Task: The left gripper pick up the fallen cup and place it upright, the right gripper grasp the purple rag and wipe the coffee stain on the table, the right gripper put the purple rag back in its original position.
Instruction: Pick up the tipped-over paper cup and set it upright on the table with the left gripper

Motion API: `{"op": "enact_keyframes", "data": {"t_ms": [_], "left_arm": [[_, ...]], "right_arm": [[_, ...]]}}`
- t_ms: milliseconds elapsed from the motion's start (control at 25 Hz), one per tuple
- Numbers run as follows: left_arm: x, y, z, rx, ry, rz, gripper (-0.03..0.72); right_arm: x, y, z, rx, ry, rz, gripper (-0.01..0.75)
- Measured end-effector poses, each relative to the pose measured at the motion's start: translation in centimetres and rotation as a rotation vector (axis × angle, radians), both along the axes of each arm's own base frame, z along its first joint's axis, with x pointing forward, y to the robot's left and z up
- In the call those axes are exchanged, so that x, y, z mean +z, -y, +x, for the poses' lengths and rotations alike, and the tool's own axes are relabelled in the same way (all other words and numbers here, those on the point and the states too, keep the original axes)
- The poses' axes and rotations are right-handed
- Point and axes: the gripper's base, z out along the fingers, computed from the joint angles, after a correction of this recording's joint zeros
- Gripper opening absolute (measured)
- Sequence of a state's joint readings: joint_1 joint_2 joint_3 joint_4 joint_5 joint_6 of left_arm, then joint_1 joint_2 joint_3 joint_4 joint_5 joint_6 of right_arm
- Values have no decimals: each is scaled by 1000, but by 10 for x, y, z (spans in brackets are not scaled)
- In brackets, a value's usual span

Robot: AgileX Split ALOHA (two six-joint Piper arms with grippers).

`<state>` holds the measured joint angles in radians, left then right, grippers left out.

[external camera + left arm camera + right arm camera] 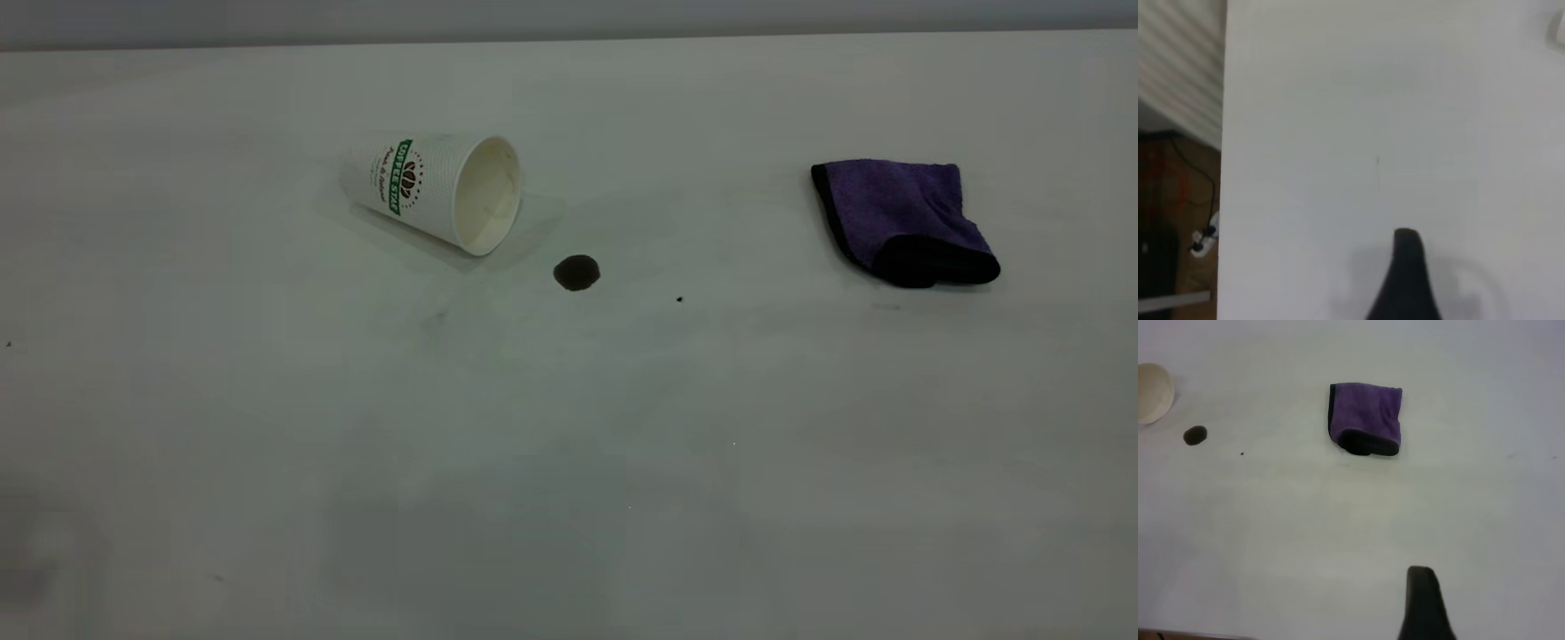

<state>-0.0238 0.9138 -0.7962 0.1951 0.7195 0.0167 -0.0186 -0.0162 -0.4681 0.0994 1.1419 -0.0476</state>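
Plainly nothing of the task is done yet. The cup (433,189) lies on its side in the upper left-centre of the exterior view, its open mouth turned toward the lower right and its green band and bean logo facing up. Just beside the mouth, toward the lower right and apart from the rim, sits the coffee stain (577,272), a round dark spot that is unsmeared. A tiny black speck (679,300) lies a little further right. Well apart from both, in the upper right of that view, the purple rag (900,218) rests folded on the table (569,462), its black edging showing at the near corner; nothing touches it.

In the left wrist view the left gripper (1406,280) shows only as one dark fingertip at the bottom of the frame, over bare table, with a sliver of the cup at the top right corner. In the right wrist view the right gripper (1425,603) is likewise a single dark tip at the bottom centre, well short of the rag. Whether either pair of jaws is wide or narrow, I cannot tell.

All three steps remain: righting the cup, wiping, returning the rag.
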Motion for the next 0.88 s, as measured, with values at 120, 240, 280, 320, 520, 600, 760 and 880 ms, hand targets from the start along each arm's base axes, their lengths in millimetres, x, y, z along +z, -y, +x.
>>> {"op": "enact_keyframes", "data": {"t_ms": [120, 240, 280, 320, 520, 600, 760, 880], "left_arm": [[-1, 11, 46, -70, -63, 16, 712], [-9, 37, 91, -162, -116, 33, 706], [-12, 46, 105, -180, -128, 39, 703], [-18, 58, 120, -203, -149, 52, 701], [-67, 129, 184, -288, -242, 186, 696], [-92, 158, 200, -287, -286, 252, 694], [-143, 210, 224, -306, -346, 343, 693], [-164, 237, 234, -345, -345, 361, 693]], "right_arm": [[0, 0, 0, 0, 0, 0, 555], [0, 0, 0, 0, 0, 0, 555], [0, 0, 0, 0, 0, 0, 555], [0, 0, 0, 0, 0, 0, 555], [0, 0, 0, 0, 0, 0, 555], [0, 0, 0, 0, 0, 0, 555], [0, 0, 0, 0, 0, 0, 555], [0, 0, 0, 0, 0, 0, 555]]}}
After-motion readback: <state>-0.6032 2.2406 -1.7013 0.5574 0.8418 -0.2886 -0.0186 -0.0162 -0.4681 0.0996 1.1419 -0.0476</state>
